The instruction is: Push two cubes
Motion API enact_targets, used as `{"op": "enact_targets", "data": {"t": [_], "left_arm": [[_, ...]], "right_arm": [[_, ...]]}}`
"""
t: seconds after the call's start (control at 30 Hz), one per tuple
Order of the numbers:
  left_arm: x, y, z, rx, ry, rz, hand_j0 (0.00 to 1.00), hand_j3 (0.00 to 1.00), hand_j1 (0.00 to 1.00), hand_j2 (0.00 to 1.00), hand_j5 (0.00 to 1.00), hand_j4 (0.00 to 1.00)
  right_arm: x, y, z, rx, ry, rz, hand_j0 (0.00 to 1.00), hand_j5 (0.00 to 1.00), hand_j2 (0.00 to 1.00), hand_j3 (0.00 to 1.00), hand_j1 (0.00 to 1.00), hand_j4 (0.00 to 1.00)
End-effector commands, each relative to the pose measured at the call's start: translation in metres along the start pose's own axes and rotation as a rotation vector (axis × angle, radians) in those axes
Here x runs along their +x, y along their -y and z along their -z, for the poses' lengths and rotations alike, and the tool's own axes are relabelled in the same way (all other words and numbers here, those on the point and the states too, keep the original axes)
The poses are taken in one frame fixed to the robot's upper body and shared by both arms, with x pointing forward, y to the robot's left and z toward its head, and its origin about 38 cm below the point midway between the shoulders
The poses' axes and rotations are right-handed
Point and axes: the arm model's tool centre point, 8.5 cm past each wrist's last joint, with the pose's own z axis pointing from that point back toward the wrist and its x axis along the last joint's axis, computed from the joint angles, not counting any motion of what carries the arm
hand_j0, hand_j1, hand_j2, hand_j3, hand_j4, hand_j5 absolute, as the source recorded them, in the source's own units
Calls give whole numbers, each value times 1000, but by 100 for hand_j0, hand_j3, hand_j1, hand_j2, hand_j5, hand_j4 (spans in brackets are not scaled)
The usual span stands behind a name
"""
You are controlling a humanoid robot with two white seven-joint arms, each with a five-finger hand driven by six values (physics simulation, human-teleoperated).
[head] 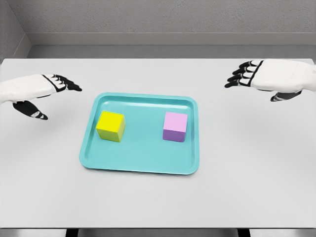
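I see both hands, left hand (42, 91) and right hand (266, 76), wide and empty (nothing pushed yet); next, I think, reach the yellow cube (110, 126) and purple cube (175, 127).

We see both arms cut off at the picture's edges, over the table (158, 202), whose near corners are cropped too.

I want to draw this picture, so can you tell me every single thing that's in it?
Tray: one, teal, middle of the table.
Yellow cube: one, on the tray's left side.
Purple cube: one, light purple, on the tray's right side, apart from the yellow one.
Table: one, white, under everything.
Wall: grey, behind the table.
Left hand: one, white with black fingers, open, left of the tray.
Right hand: one, white with black fingers, open, right of the tray.
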Motion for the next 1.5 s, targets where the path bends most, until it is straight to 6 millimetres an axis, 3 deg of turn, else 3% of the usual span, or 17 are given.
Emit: {"op": "enact_targets", "data": {"t": [0.0,0.03,0.07,0.13,0.17,0.2,0.27,0.37,0.43,0.5,0.6,0.8,0.97,1.03,1.07,1.2,1.47], "left_arm": [[1,0,1,0,4,-4,100,100,100,100,100,100],[1,0,1,-3,5,-2,98,98,98,98,98,98],[2,2,1,-23,6,-3,82,82,82,82,82,82],[2,13,2,-131,10,-5,17,17,17,17,17,17],[6,22,8,-160,26,-13,7,7,7,7,7,7],[9,23,15,-155,40,-18,2,2,2,2,2,2],[4,24,21,-166,23,0,0,0,0,0,0,0],[10,10,24,-144,38,32,0,0,0,0,0,0],[12,7,26,-138,45,36,0,0,0,0,0,0],[24,9,41,-134,91,42,0,0,0,0,0,0],[26,6,42,-133,94,53,0,0,0,0,0,0],[42,9,67,-139,137,96,0,0,0,0,0,0],[45,11,75,-155,135,129,0,0,0,0,0,0],[44,23,90,-197,113,168,0,0,0,0,0,0],[36,21,88,-195,91,157,0,0,0,0,0,0],[36,20,89,-191,92,158,0,0,0,0,0,0],[42,21,95,-189,110,158,0,0,0,0,0,0]], "right_arm": [[3,2,2,-8,11,0,100,100,100,100,100,100],[3,6,2,-14,11,-6,100,100,100,100,100,100],[3,7,6,-27,19,1,100,100,100,100,100,100],[1,5,0,-14,6,-1,100,100,100,100,100,100],[2,6,0,-11,8,-7,75,75,75,75,75,75],[8,8,-3,-6,18,-24,35,35,35,35,35,35],[24,-7,12,46,79,-19,0,0,0,0,0,0],[31,-20,21,87,107,-12,0,0,0,0,0,0],[35,-28,27,118,118,-20,0,0,0,0,0,0],[41,-42,35,167,134,-37,0,0,0,0,0,0],[52,-48,51,187,169,-58,0,0,0,0,0,0],[63,-42,67,169,202,-87,2,2,2,2,2,2],[69,-38,77,168,225,-108,5,5,5,5,5,5],[70,-34,81,158,230,-115,5,5,5,5,5,5],[70,-34,82,159,230,-120,6,6,6,6,6,6],[82,-32,97,166,275,-138,6,6,6,6,6,6],[87,-24,107,149,296,-151,9,9,9,9,9,9]]}}
